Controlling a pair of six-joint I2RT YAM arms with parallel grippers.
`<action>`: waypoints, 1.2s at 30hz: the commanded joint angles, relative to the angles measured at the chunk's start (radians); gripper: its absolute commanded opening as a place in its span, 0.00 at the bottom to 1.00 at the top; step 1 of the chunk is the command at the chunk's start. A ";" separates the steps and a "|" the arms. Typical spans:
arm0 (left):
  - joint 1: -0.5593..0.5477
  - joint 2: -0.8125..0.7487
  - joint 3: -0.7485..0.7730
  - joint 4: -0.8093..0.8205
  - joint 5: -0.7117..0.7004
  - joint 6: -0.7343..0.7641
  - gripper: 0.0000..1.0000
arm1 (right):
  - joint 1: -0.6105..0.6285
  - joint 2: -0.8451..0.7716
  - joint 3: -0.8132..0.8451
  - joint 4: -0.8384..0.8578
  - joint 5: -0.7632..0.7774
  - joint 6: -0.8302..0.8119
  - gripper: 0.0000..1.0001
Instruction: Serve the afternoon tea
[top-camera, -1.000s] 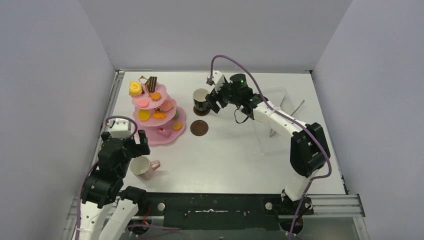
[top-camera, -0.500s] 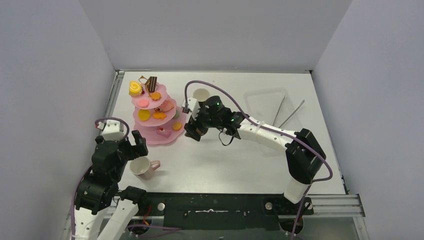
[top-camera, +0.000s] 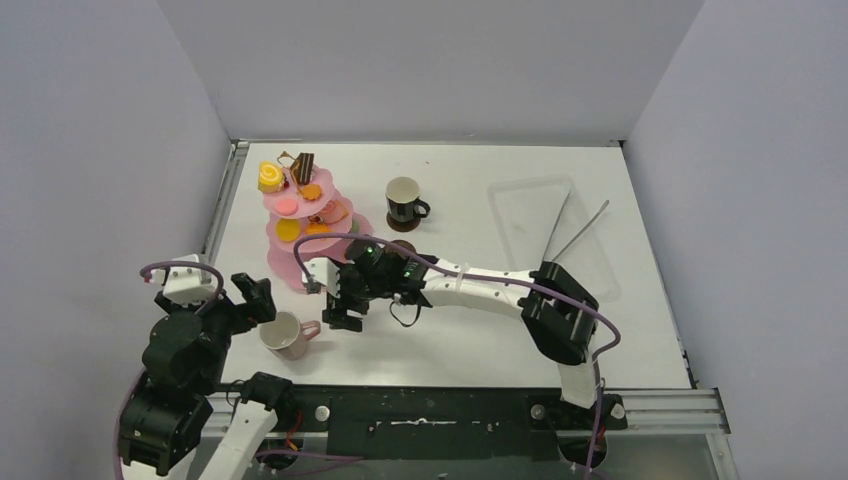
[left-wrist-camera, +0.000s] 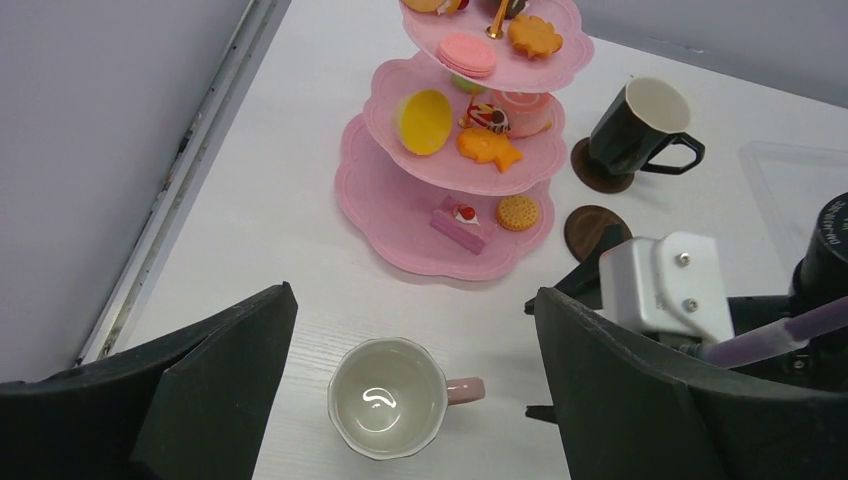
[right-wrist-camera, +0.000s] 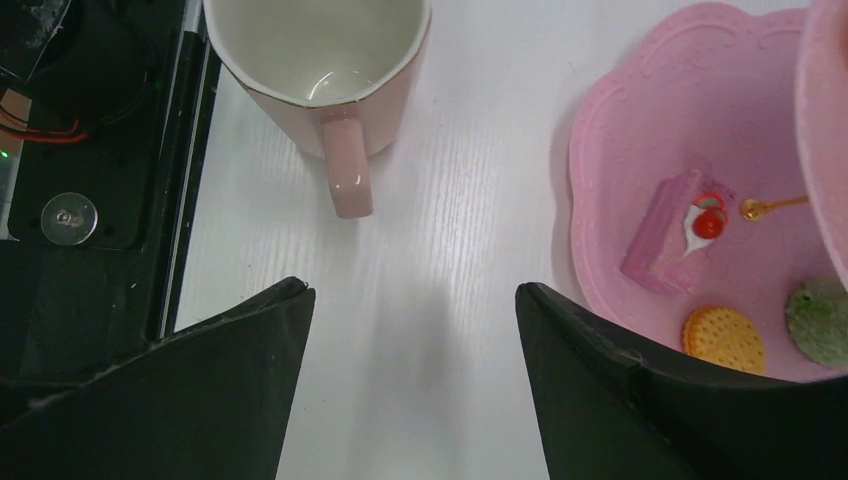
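Now the pink mug (top-camera: 284, 335) stands upright at the table's (top-camera: 470, 340) front left, mouth up, its handle pointing right, straight at the right gripper (right-wrist-camera: 412, 300). That gripper hovers just beside the handle, apart from it, with fingers spread wide and only bare table between them. The left gripper (left-wrist-camera: 412, 300) is also wide open and holds nothing. In its wrist view the mug shows below and between the fingers, untouched. Behind the mug the stand (top-camera: 300, 215) rises upright, its three tiers narrowing upward, with pastries (left-wrist-camera: 485, 148) on every tier. On the bottom tier a pink cake slice (left-wrist-camera: 455, 225) lies with its long axis slanting across the tier, and a round biscuit (left-wrist-camera: 518, 211) sits just beside it. The black mug (top-camera: 403, 200) stands upright on a coaster (left-wrist-camera: 590, 180) right of the stand, handle pointing right. The second coaster (left-wrist-camera: 590, 228) lies bare near the stand's front right edge, hidden from above by the right arm (top-camera: 480, 285). At the far right the tongs (top-camera: 585, 224) lie on the tray (top-camera: 520, 200), their length running from near left to far right.
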 joint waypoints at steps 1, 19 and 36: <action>-0.010 0.003 0.054 -0.005 -0.036 -0.012 0.88 | 0.028 0.043 0.092 0.013 -0.015 -0.067 0.75; -0.030 -0.034 0.090 0.002 -0.102 0.007 0.88 | 0.100 0.201 0.224 0.006 0.002 -0.121 0.73; -0.033 -0.059 0.050 0.032 -0.101 0.013 0.88 | 0.116 0.277 0.278 0.038 -0.010 -0.074 0.59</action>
